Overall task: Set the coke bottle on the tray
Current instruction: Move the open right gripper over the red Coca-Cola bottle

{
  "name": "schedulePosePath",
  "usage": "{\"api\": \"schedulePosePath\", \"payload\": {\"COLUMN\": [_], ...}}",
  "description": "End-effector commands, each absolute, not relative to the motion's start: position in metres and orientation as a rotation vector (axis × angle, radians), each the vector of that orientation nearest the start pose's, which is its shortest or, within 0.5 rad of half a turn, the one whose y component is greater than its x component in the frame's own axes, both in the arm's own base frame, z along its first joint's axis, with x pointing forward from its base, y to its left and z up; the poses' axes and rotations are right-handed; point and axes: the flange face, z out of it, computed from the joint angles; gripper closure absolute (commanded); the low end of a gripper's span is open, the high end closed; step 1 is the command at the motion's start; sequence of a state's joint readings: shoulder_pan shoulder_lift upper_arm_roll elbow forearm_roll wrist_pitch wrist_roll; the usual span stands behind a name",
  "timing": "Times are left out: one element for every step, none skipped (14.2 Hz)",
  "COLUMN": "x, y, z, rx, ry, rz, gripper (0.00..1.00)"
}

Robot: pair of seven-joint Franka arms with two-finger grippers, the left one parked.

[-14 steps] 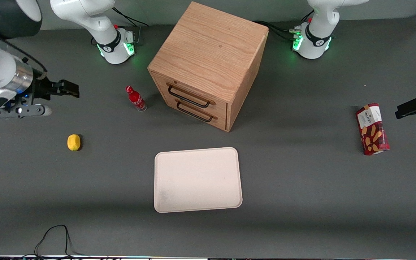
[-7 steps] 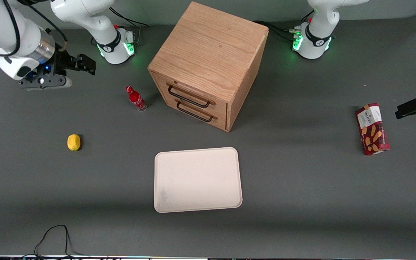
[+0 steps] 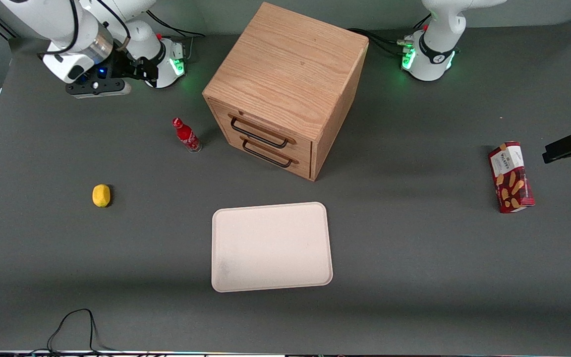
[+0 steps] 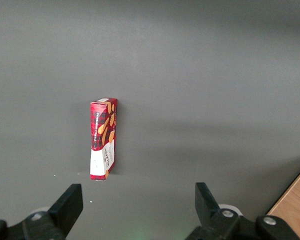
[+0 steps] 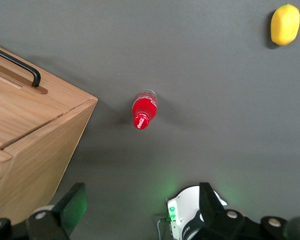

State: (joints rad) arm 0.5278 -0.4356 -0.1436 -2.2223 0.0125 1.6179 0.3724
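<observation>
Dark grey table; wooden two-drawer cabinet standing on it; even light.

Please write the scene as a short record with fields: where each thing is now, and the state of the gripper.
coke bottle: upright on the table beside the wooden cabinet, not held
tray: nothing on it, nearer the front camera than the cabinet
gripper: open, raised, farther from the front camera than the bottle
lemon: toward the working arm's end
biscuit box: toward the parked arm's end
</observation>
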Motion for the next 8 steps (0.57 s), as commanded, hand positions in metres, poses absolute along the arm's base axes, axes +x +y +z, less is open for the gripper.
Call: {"api": "schedulePosePath", "payload": {"x": [0.380, 0.381, 0.380, 0.380, 0.378, 0.378, 0.378, 0.377], "y": [0.152, 0.152, 0.152, 0.153, 0.153, 0.154, 0.155, 0.156], "z": [0.506, 0.496, 0.484, 0.471, 0.458, 0.448, 0.437, 0.425], "rx": [-3.120, -3.118, -3.117, -3.117, -3.121, -3.120, -3.123, -3.125], "ry": [-0.010, -0.004, -0.002, 0.002, 0.006, 0.009, 0.007, 0.007], "rz": [0.313, 0.304, 0.293, 0.290, 0.298, 0.293, 0.296, 0.295], "gripper": [0.00, 0.00, 0.00, 0.00, 0.00, 0.01, 0.01, 0.01]}}
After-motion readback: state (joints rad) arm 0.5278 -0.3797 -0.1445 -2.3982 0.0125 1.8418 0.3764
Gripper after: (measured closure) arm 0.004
